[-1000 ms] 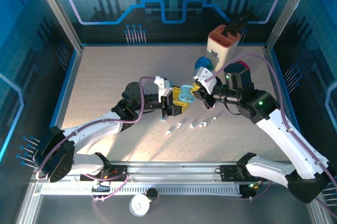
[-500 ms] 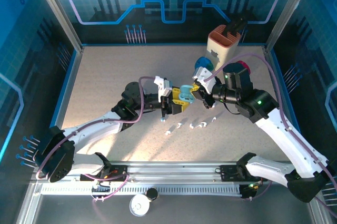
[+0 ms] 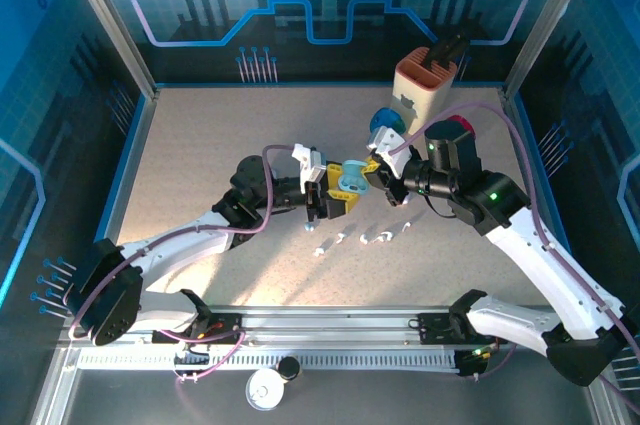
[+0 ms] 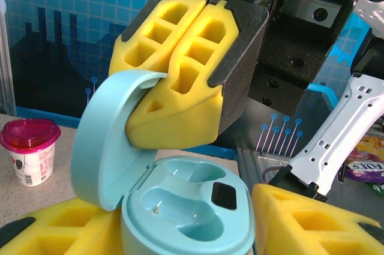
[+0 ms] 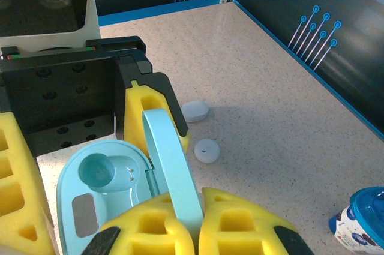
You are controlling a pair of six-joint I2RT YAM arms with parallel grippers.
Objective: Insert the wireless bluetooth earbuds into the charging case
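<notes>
A pale blue charging case (image 4: 186, 207) (image 3: 348, 183) stands with its lid (image 4: 105, 135) swung open and both wells empty. My left gripper (image 3: 335, 197) holds the case body, with a yellow finger (image 4: 312, 219) on each side. My right gripper (image 3: 372, 173) is shut. Its yellow fingertips (image 4: 180, 87) pinch the rim of the open lid (image 5: 171, 159). Several tiny white earbuds (image 3: 342, 239) (image 3: 375, 236) (image 3: 405, 229) lie in a row on the table just in front of both grippers.
A tan box (image 3: 425, 85) holding a dark object stands at the back right, with a blue-lidded cup (image 3: 385, 125) (image 5: 360, 219) and a pink-lidded cup (image 4: 30, 147) near it. Two small white rounded pieces (image 5: 195, 111) (image 5: 207, 150) lie beyond the left finger.
The case's lid stands as it did before. Both arms stay where they were.
</notes>
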